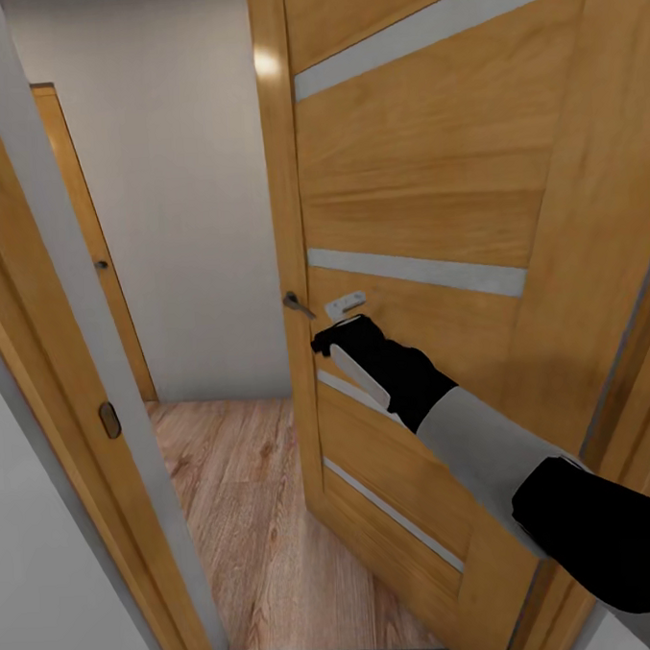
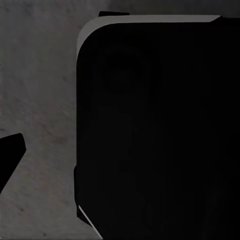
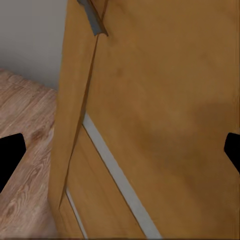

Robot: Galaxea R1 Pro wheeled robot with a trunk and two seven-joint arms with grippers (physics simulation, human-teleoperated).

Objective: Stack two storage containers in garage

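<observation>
Hallway w/ wood floor [image 1: 240, 503] past door [image 1: 405, 214]; right gripper [image 1: 337, 336], fingers apart, against door beside handle [image 1: 298, 304].

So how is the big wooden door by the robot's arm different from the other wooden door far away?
The near honey-coloured wooden door stands swung open and has pale horizontal stripes; the far wooden door looks plain. The near one carries a grey lever handle; the far one shows only a small dark knob. Both are the same warm wood.

Door [image 1: 404, 195] beyond the right gripper [image 1: 337, 336]: honey-toned wood veneer, satin, with frosted pale inlay strips [image 1: 418, 271]. Handle [image 1: 298, 304]: dull grey, probably metal. Floor [image 1: 249, 503]: matt light wood planks.
</observation>
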